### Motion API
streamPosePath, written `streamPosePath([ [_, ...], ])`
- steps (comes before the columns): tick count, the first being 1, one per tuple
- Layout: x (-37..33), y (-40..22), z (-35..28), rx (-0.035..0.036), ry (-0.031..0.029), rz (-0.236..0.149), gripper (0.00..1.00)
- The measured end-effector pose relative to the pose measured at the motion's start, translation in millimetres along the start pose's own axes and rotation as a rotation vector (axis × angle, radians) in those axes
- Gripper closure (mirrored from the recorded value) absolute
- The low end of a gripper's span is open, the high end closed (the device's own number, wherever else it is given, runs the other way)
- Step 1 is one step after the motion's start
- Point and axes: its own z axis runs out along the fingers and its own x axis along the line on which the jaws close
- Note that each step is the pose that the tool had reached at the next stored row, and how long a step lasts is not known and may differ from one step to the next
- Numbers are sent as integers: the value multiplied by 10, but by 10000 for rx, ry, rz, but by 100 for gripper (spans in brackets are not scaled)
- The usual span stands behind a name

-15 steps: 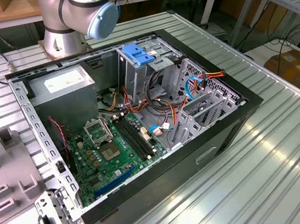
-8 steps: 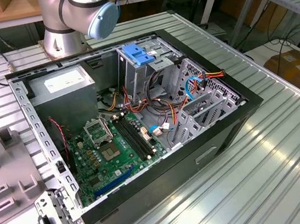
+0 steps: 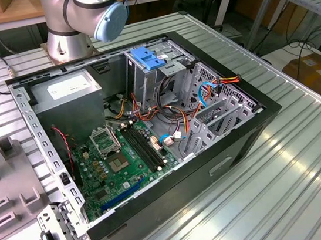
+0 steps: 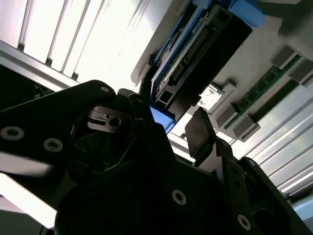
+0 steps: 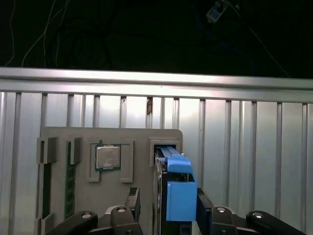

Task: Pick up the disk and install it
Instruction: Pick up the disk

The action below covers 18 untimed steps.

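Disk: your disk (image 5: 178, 193) stands on its short end in a slot of the grey holder (image 5: 122, 137), with its blue frame end nearest the wrist. It is outside the computer and not yet installed.
Why on end: both broad faces are left free, so a finger can come down on each side.
Pincer: the gripper (image 5: 167, 196) straddles the disk. In the first wrist view a strip of holder shows between one finger (image 5: 133, 198) and the disk, so I judge the jaws spread apart, with nothing clamped.
Neighbours in the holder: a processor chip (image 5: 108, 157) lies just beside the disk slot, and memory sticks (image 5: 70, 178) lie beyond it. Each has its own recess, which keeps the parts apart and in fixed spots.
Holder's place: it rests on the ribbed metal table (image 3: 287, 186). A grey block like it sits at the exterior view's left, beside the case (image 3: 214, 166).
Computer: the case lies on its side with the open side up, near the arm's base (image 3: 85, 17), so you reach in from above.
Drive cage: it sits at the far side of the case under a blue latch (image 3: 148, 57), well apart from the disk.
Stage: you are at the grasp, by my reading.
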Motion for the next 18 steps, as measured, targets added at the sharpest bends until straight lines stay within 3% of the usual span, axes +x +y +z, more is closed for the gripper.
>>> streamPosePath([
  [6,-7,-5,109,-2,1,-2,44],
  [8,-64,-8,118,0,0,-3,44],
  [18,-66,-8,122,-1,1,-3,44],
])
